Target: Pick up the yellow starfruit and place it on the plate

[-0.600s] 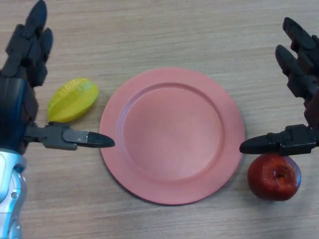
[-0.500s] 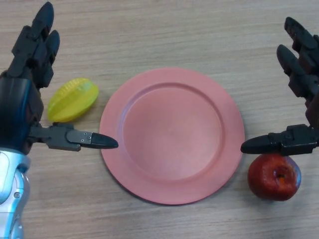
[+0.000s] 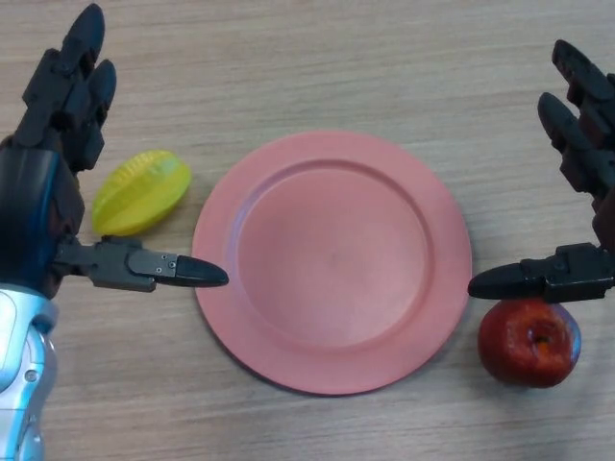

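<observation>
A yellow starfruit (image 3: 141,192) lies on the wooden table just left of the pink plate (image 3: 332,261), which has nothing on it. My left hand (image 3: 43,192) hovers at the far left, open, its fingers stretched past the starfruit's far side and its thumb pointing right below the fruit, toward the plate's rim. The fruit sits in the gap between thumb and fingers, untouched. My right hand (image 3: 586,144) is open at the right edge of the view, its thumb reaching left above a red apple.
A red apple (image 3: 529,343) sits on the table (image 3: 307,58) at the plate's lower right, partly under my right thumb. The tabletop stretches bare behind the plate.
My left hand has barely moved beside the starfruit. The right hand has drifted a little to the right. Fruit and plate have not moved.
</observation>
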You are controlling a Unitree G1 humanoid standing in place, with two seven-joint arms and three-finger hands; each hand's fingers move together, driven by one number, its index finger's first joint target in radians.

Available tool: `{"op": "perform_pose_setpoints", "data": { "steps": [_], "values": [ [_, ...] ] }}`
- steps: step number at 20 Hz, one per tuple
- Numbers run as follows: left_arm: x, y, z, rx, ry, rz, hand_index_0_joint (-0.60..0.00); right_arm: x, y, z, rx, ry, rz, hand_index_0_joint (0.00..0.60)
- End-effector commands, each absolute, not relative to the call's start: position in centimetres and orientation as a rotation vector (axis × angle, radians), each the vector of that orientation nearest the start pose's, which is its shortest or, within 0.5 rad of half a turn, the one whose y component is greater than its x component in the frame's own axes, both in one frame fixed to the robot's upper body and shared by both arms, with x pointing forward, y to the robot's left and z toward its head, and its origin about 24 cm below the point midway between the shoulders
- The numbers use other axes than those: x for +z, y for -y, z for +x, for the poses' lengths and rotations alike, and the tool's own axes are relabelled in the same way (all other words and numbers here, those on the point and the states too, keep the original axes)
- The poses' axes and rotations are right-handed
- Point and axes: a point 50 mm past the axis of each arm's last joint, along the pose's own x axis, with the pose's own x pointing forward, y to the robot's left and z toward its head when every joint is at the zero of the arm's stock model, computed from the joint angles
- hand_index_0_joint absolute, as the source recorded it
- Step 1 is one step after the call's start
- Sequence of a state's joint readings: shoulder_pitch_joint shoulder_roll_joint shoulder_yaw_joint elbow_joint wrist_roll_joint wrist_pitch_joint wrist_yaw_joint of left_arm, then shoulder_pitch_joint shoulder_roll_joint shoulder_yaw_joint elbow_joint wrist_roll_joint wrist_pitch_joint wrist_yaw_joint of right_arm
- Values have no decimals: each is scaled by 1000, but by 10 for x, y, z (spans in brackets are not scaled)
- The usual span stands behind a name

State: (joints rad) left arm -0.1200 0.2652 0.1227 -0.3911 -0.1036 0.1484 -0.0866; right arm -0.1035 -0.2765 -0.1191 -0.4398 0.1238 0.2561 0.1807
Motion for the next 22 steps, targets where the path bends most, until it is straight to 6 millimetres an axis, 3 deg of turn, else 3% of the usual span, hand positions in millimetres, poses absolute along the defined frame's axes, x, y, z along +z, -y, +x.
{"op": "perform_pose_setpoints", "data": {
  "steps": [1, 8, 14, 18, 22],
  "values": [
    [199, -210, 251, 4, 636, 228, 0, 195, 204, 241, 54, 556, -261, 0],
    [177, -237, 285, 141, 603, 404, 0, 195, 201, 243, 47, 581, -243, 0],
    [152, -256, 301, 171, 486, 403, 0, 193, 204, 243, 44, 572, -252, 0],
    [137, -261, 313, 171, 457, 460, 0, 193, 204, 240, 39, 568, -235, 0],
    [131, -253, 328, 127, 442, 513, 0, 200, 207, 235, 30, 577, -247, 0]
  ]
}}
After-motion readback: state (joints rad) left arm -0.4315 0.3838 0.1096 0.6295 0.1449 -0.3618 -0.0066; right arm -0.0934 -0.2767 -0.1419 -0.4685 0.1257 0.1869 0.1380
